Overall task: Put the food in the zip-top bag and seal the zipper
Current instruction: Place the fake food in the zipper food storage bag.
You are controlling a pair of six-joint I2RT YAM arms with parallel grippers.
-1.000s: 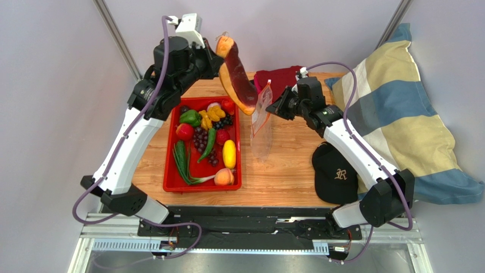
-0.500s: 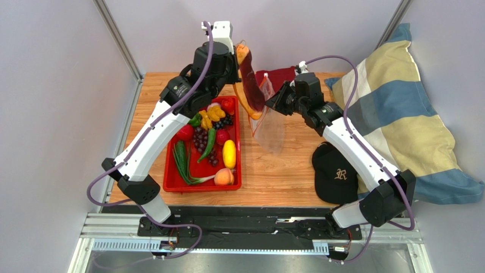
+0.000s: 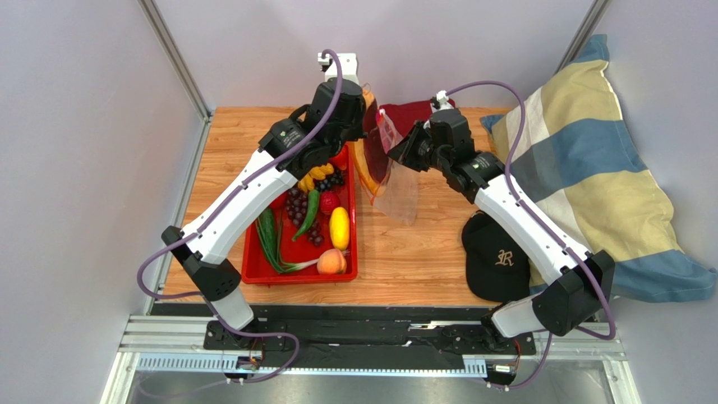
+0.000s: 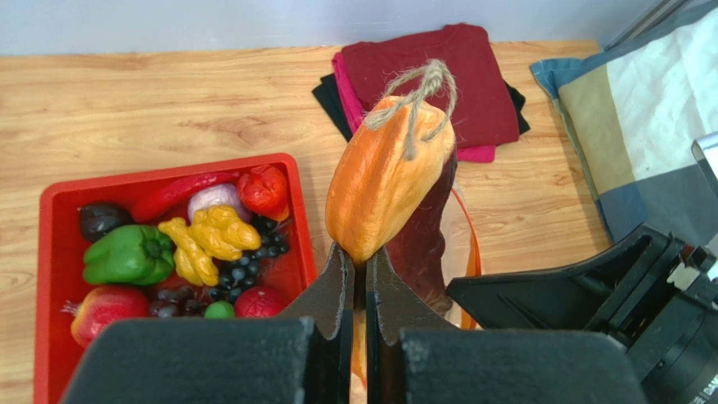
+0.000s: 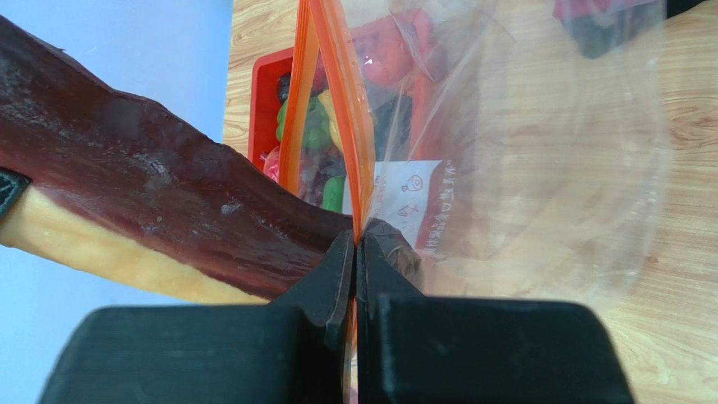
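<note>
My left gripper (image 3: 361,126) is shut on a long toy food piece (image 3: 372,150), dark red on one face and orange-yellow on the other, with a twine loop at its top. In the left wrist view the fingers (image 4: 337,278) pinch its orange edge (image 4: 388,181). My right gripper (image 3: 390,145) is shut on the orange-red zipper (image 5: 337,93) of the clear zip-top bag (image 3: 401,192), which hangs above the table. The food's lower end (image 5: 168,202) lies against the bag's mouth. I cannot tell whether it is inside. My right gripper (image 5: 356,242) pinches the strip.
A red tray (image 3: 251,252) left of the bag holds several toy fruits and vegetables, among them a green pepper (image 4: 126,252) and a yellow lemon (image 3: 339,227). Folded dark red cloths (image 3: 415,114) lie at the back. A black cap (image 3: 497,257) and a striped pillow (image 3: 590,168) are on the right.
My left arm has swung right and down, bringing the long food piece from high above the tray to the bag's mouth. The bag has shifted slightly in my right gripper.
</note>
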